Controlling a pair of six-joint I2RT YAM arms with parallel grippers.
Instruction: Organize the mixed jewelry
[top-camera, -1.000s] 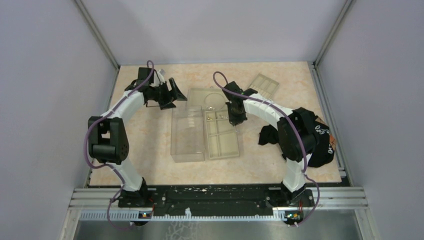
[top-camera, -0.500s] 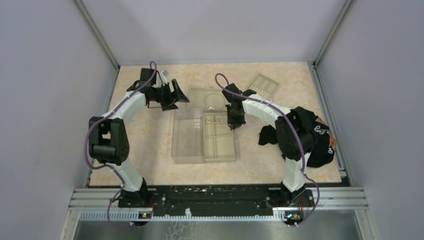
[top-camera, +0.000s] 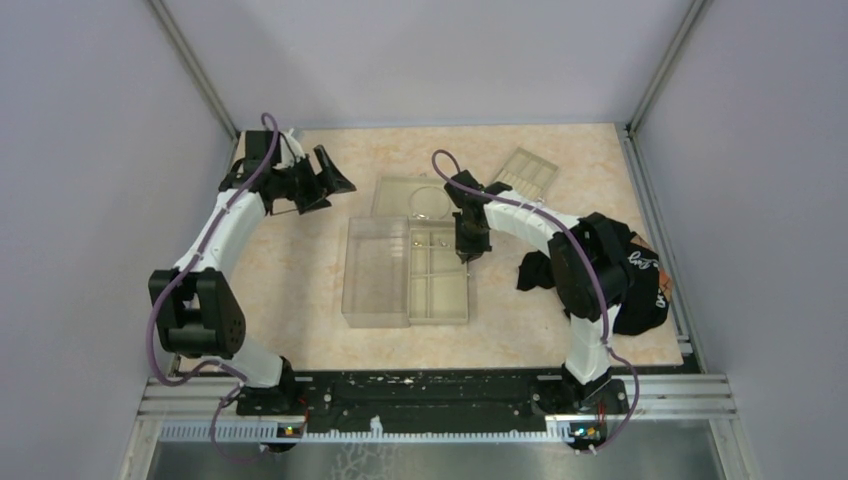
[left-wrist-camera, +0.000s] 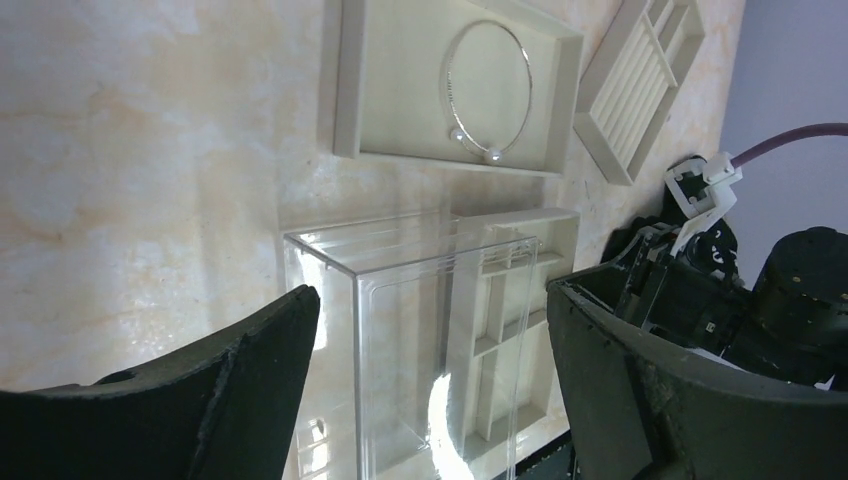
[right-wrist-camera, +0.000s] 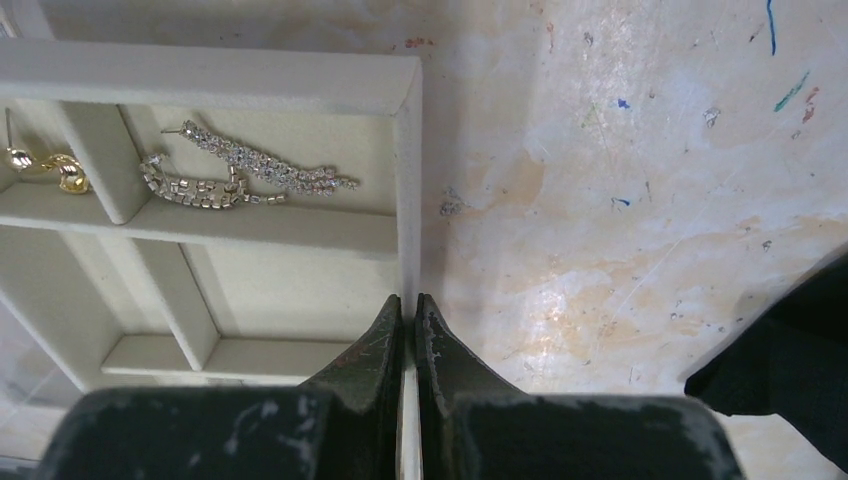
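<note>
Now the left gripper (top-camera: 322, 180) sits farther out to the left of the compartment tray (right-wrist-camera: 200, 75) than a second ago. Its fingers are spread wide and hold nothing, and its arm has swung back toward the left wall. The right gripper (right-wrist-camera: 408, 305) stays clamped, its fingers pinched narrow on the tray's right wall. The tray has squared up slightly against the clear box (top-camera: 375, 270) that touches its left side. That suggests the tray is being positioned rather than filled just now. In its far-end compartments lie two sparkly strand earrings (right-wrist-camera: 245, 165) and a gold earring (right-wrist-camera: 60, 172). The silver hoop (left-wrist-camera: 457, 135) rests alone in the shallow tray (left-wrist-camera: 345, 80) just beyond the compartment tray and is probably not yet sorted.
</note>
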